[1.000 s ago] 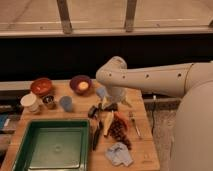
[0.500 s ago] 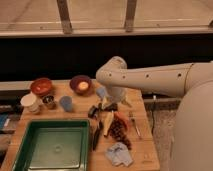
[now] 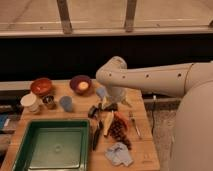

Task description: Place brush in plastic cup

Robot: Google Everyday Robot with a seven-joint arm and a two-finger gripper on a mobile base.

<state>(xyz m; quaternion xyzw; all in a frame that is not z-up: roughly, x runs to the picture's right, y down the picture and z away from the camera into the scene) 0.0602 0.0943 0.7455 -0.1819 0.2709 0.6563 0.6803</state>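
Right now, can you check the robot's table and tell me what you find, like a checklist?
Surface: wooden table, crowded.
Job's things: black brush lying flat just right of the green tray; light-blue plastic cup upright, apart from the brush.
Clutter: orange bowl, purple bowl, white cup, small dark tin, cream utensil, fork, blue cloth.
Grippers: gripper well above the table's back right, right of the plastic cup, behind the brush.
Cables: nothing seen.
Surroundings: dark wall behind the table.
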